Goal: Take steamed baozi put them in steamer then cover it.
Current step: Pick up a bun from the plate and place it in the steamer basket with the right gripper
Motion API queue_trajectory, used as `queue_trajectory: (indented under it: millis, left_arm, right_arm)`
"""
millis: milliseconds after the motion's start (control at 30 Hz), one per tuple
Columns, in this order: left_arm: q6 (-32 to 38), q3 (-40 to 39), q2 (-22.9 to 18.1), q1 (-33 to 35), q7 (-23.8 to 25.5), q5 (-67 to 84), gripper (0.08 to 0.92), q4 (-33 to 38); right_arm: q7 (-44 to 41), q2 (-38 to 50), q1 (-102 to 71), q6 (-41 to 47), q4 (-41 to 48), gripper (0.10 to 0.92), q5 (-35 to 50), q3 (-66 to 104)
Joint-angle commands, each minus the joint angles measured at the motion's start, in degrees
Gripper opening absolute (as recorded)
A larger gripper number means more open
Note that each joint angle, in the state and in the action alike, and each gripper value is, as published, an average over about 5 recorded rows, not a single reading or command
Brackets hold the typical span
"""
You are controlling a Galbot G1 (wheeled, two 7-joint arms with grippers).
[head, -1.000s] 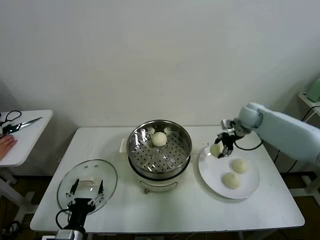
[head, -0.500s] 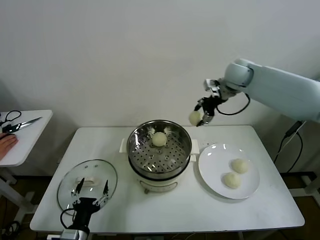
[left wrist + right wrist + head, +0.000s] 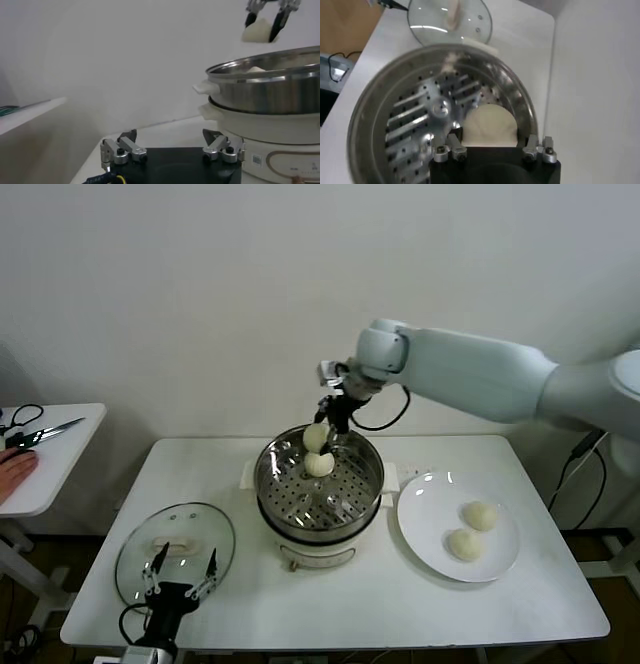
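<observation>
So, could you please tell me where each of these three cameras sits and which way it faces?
Head view: high on the robot, looking forward and down at the table; shows the right gripper holding a baozi above the steamer, and the left gripper by the glass lid.
Left wrist view: low over the table, facing sideways at the steamer; its own open fingers show.
Right wrist view: above the steamer, looking down; its own fingers show.
All three views share the steamer.

No legible text, brand, number or sign is found; only a small label patch is seen on the white pot base (image 3: pixel 280 150), too small to be read.
</observation>
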State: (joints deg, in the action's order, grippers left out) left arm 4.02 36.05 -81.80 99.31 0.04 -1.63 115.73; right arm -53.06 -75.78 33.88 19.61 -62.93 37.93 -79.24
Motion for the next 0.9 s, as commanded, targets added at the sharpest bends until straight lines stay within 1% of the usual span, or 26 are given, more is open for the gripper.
queue_trajectory:
  millis: [33,500,733,900]
  left_arm:
    - [0.1,0.1,0.1,0.1,-0.1,0.1,0.823,0.0]
    - [0.0,0.3,0.2,-0.3,-0.1,0.6,0.823,-0.2]
    - [0.0,0.3,0.2,0.0,-0.1,0.5,0.823,-0.1]
    - [0.0,0.3,0.2,0.1,-0.1,0.5,0.823,0.1]
  right_arm:
    - [1.7,-7.1,-5.2,1.0,2.9,0.696,-0.8,0.0]
    - [1.5,-6.8,-6.8,0.7,3.1,0.712,-2.1,-1.8]
    - [1.3,-5.3,-5.2,0.7,1.3,0.814,-2.1,-1.6]
    - [-0.1,-0.2,-0.1,0.3,-3.9,0.822,-1.4,-1.9]
